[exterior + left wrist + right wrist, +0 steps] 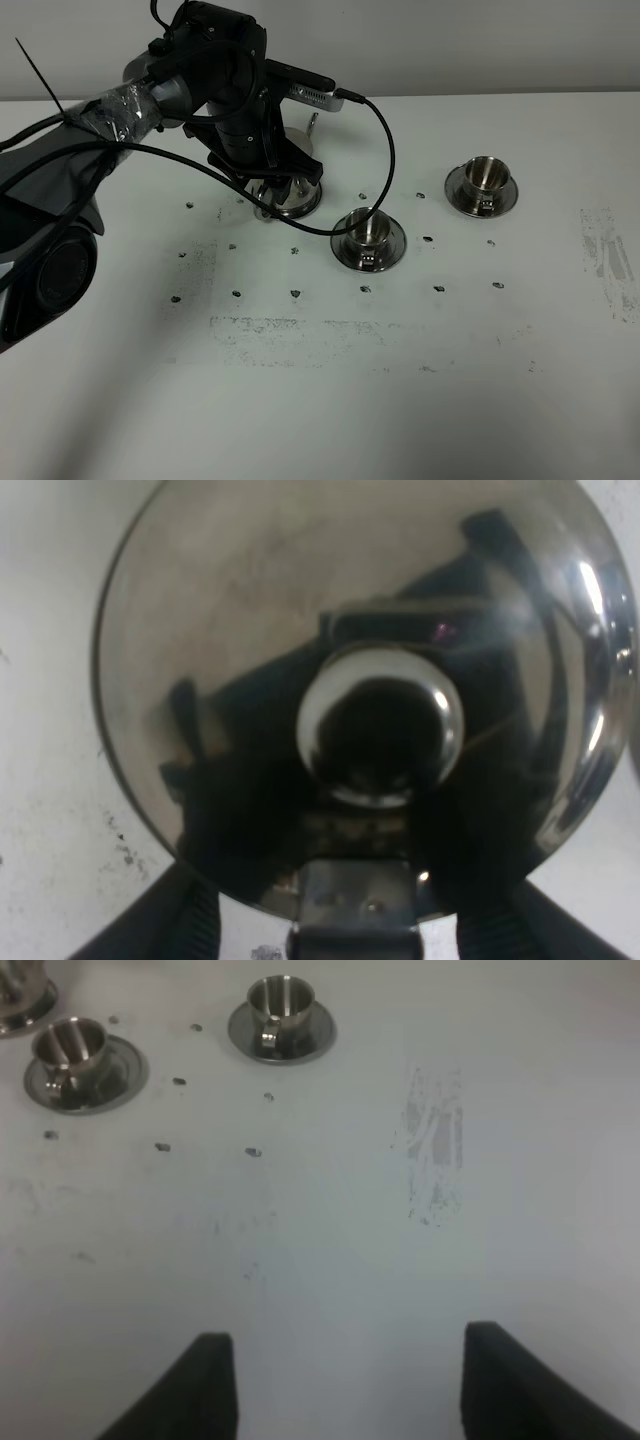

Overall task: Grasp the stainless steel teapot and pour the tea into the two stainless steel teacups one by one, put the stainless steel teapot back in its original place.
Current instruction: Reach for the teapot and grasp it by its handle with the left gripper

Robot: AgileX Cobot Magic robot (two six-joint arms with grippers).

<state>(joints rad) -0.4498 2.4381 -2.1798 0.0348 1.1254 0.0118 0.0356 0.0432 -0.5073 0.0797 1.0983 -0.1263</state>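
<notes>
1. Exterior high view: one stainless steel teapot [250,630] stands upright at the far left of the white table [400,400], mostly hidden under the left gripper [270,178]. It appears to rest on the single round steel coaster dish [306,208], whose rim shows beneath it.
2. A thin curved spout [313,122] rises beyond the gripper, pointing toward the far edge of the table. The pot's handle-to-spout line therefore runs roughly near to far.
3. In the left wrist view the lid faces straight up at the camera, with its round knob [380,725] in the middle. The loop handle [355,910] lies on the side nearest the gripper.
4. The left gripper's two dark fingers [190,925] stand wide apart on either side of the handle, with table showing in the gaps. The jaws are spread and grip nothing.
5. The right gripper [345,1370] hangs over bare table, jaws apart and empty.
6. There are two steel teacups, the nearer cup [372,230] and the farther cup [484,174]. Each stands upright on its own saucer, two saucers in all, to the right of the teapot and well apart from each other.
7. Both tiny cup handles point toward the near edge of the table.
8. Whether either cup holds tea cannot be told.
</notes>
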